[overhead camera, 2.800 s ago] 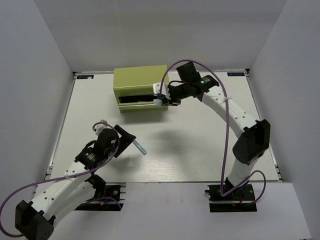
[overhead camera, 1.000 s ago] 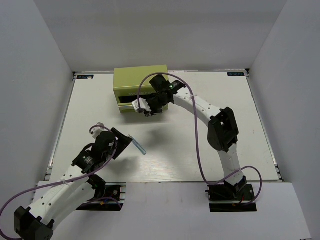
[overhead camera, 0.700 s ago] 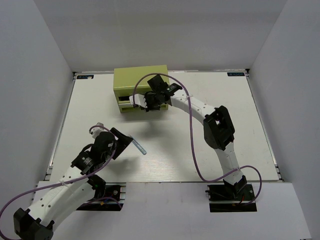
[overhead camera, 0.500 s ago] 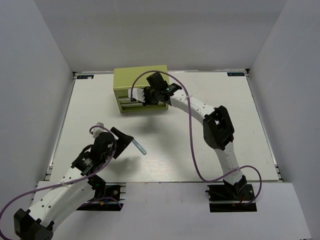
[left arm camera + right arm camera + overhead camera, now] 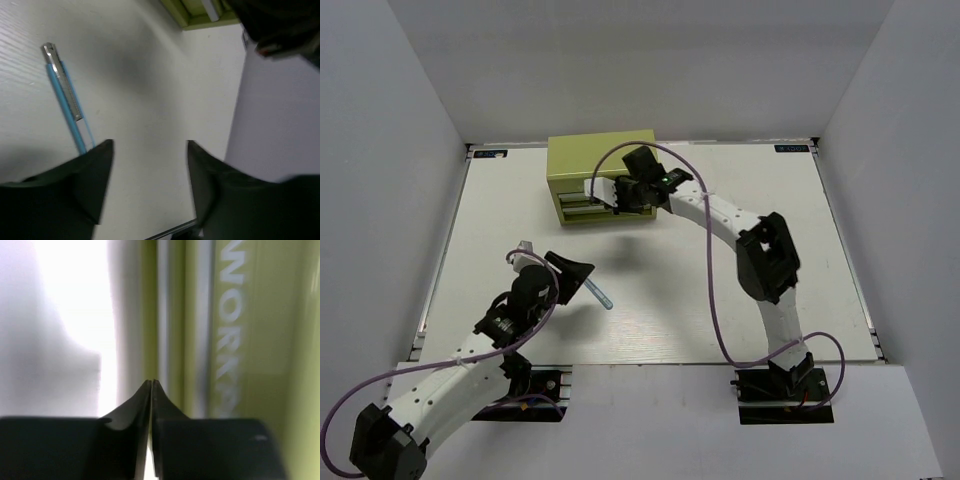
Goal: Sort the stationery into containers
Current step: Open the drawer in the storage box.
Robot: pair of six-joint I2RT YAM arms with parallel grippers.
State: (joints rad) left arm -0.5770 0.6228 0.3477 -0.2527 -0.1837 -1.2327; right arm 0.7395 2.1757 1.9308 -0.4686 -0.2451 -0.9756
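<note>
By cabinet (image 5: 598,157), right gripper (image 5: 151,388) closed; left gripper (image 5: 150,147) wide

A white table (image 5: 770,290), its top faintly grained, is seen from above and behind. An olive-green cabinet (image 5: 588,160) stands near the far edge, left of centre, with its drawer front facing the near side and bearing pale lettering. Well apart from it, toward the near left, a slim light-blue box cutter with a silver blade channel lies flat at a slant on the bare top.
</note>
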